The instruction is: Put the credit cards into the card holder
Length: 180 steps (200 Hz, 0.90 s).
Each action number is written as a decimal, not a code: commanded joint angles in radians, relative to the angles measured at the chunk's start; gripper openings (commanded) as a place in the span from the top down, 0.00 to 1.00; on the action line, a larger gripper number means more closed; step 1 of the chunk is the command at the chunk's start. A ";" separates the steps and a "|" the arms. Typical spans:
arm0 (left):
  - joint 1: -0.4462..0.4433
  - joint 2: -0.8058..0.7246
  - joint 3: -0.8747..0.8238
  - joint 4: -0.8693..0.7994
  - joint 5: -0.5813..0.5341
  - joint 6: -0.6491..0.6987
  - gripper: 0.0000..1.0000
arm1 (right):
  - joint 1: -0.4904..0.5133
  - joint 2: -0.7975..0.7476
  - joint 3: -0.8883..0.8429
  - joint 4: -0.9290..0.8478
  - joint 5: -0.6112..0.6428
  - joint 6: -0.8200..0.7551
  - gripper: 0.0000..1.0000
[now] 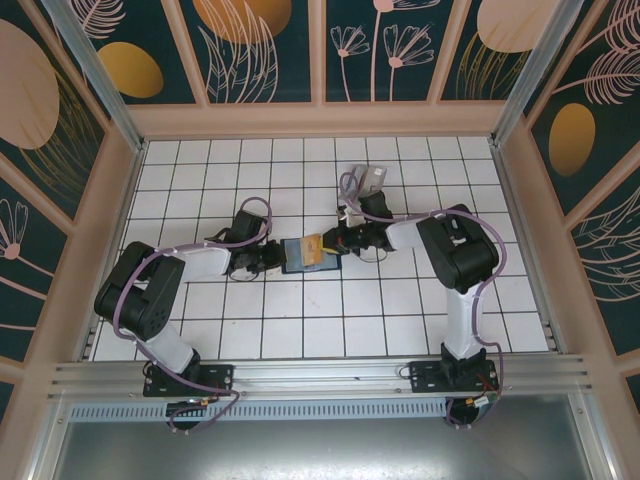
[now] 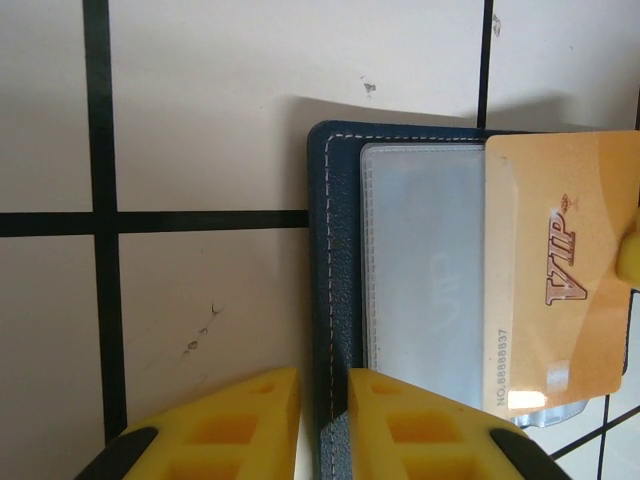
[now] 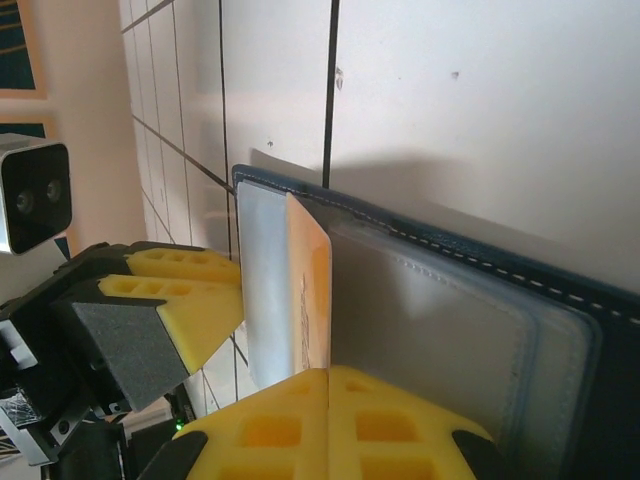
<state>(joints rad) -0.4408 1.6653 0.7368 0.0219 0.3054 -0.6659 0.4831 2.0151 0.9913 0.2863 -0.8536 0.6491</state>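
With your left gripper (image 2: 322,405) astride the left edge of the open navy card holder (image 2: 338,250) at mid-table, hold it flat; your right gripper (image 3: 328,385), clenched on the orange VIP card (image 3: 310,290), should ease it leftward, low and square, into the clear sleeve (image 2: 420,260).

**Your left hand (image 2: 321,378) at the open card holder (image 2: 322,200), with an orange credit card (image 2: 560,250) across it.**

Your two yellow fingers (image 2: 245,425) rise from the bottom edge, set close together, with the holder's stitched navy left border running down between them. Inside that border lies a pale blue-grey clear sleeve (image 2: 420,260). The card covers the sleeve's right part and is printed "VIP", with a number line along its left edge. Another yellow fingertip (image 2: 630,258) at the frame's right edge touches the card's right side. Beneath is the white tiled surface (image 2: 200,110) with dark grout lines, faintly scuffed near your fingers.
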 commanded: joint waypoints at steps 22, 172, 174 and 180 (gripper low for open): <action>-0.004 -0.009 0.002 -0.026 -0.017 0.001 0.78 | 0.052 -0.009 -0.057 0.122 0.052 0.092 1.00; -0.004 -0.019 -0.036 0.013 -0.081 -0.071 0.91 | 0.058 -0.071 -0.038 -0.096 0.052 -0.022 1.00; -0.003 -0.018 -0.035 0.014 -0.081 -0.070 0.91 | 0.058 -0.069 -0.035 -0.100 0.048 -0.025 1.00; -0.004 -0.016 -0.033 0.013 -0.083 -0.070 0.91 | 0.058 -0.060 -0.022 -0.114 0.037 -0.038 1.00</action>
<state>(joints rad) -0.4408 1.6539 0.7200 0.0414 0.2520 -0.7193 0.5312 1.9659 0.9565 0.2543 -0.7937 0.6609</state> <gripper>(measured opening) 0.090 0.049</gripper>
